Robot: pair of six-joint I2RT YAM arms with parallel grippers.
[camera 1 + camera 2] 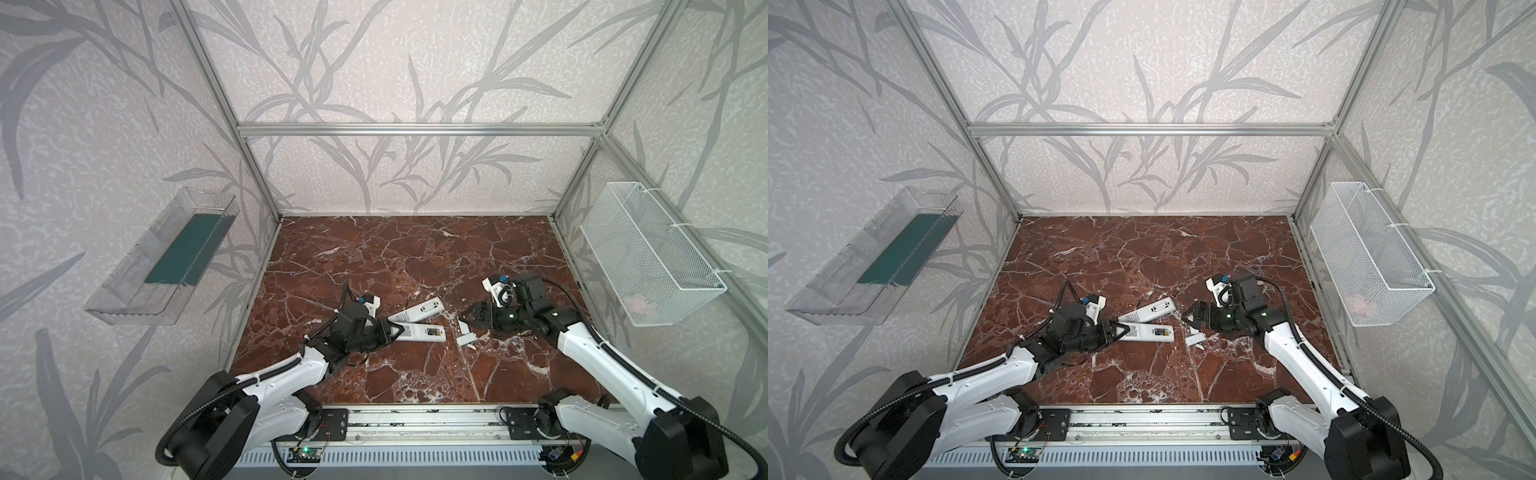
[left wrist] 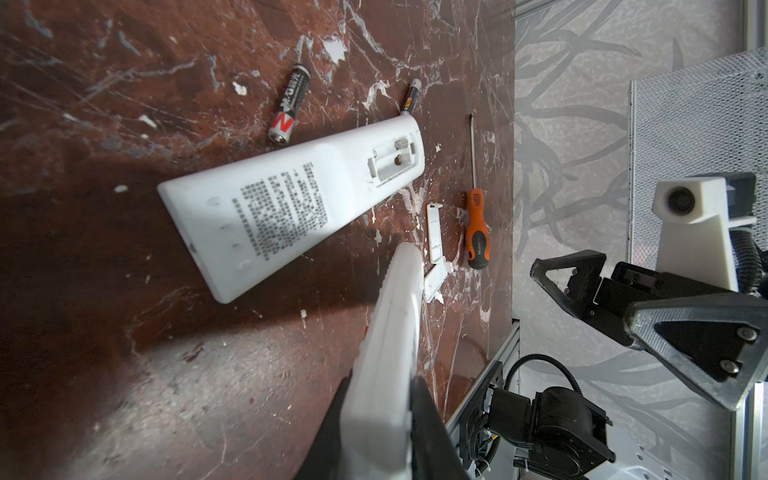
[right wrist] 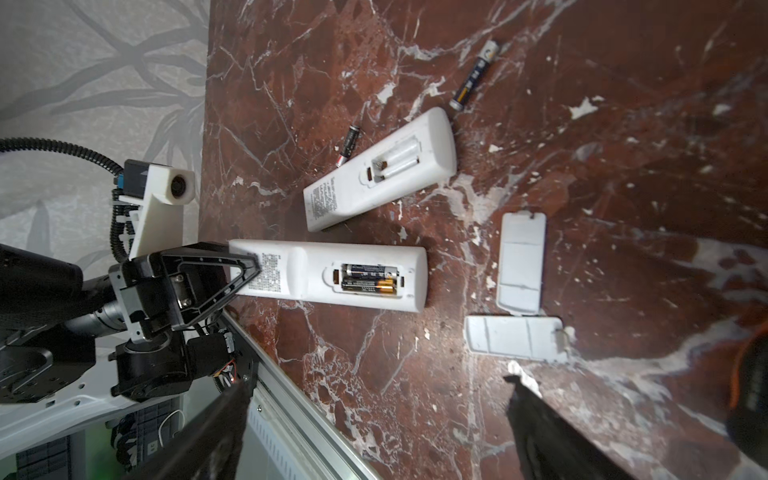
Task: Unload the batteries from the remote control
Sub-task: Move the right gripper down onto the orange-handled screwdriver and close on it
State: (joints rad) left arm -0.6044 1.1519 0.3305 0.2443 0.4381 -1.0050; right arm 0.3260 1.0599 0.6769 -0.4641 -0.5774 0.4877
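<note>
Two seated batteries [image 3: 368, 279] lie side by side in the open bay of the near remote [image 3: 328, 272], ahead of the right gripper [image 1: 465, 319], just past a cover piece [image 3: 521, 262] and a second cover piece [image 3: 515, 337] that rest on the table [image 3: 623, 166] directly before its fingertips.

Right gripper: jaws spread wide, nothing between them, hovering low over the table.

Left gripper [image 1: 397, 329]: closed on the label end of the near remote, a finger [image 2: 432, 436] on each side of the body (contact looks firm in the left wrist view; how hard it pinches I cannot tell).

Far remote [image 3: 382, 166]: bay empty. A loose battery [image 2: 289, 108] and a second loose battery [image 2: 410, 97] lie on the table beyond it, well apart from both grippers.

Step in hand, as I judge it: one remote is unloaded, and the other is braced by the left gripper for extraction.

Next move calls for:
- The right gripper reaches forward over the cover pieces to the bay.
- Its jaws narrow to suit a slim cylinder, and the tips angle down at a battery's end.
- The left gripper's hold keeps the remote from sliding away.

The screwdriver [image 2: 476, 232] lies beside the right gripper, untouched (possibly useful as a pry).
</note>
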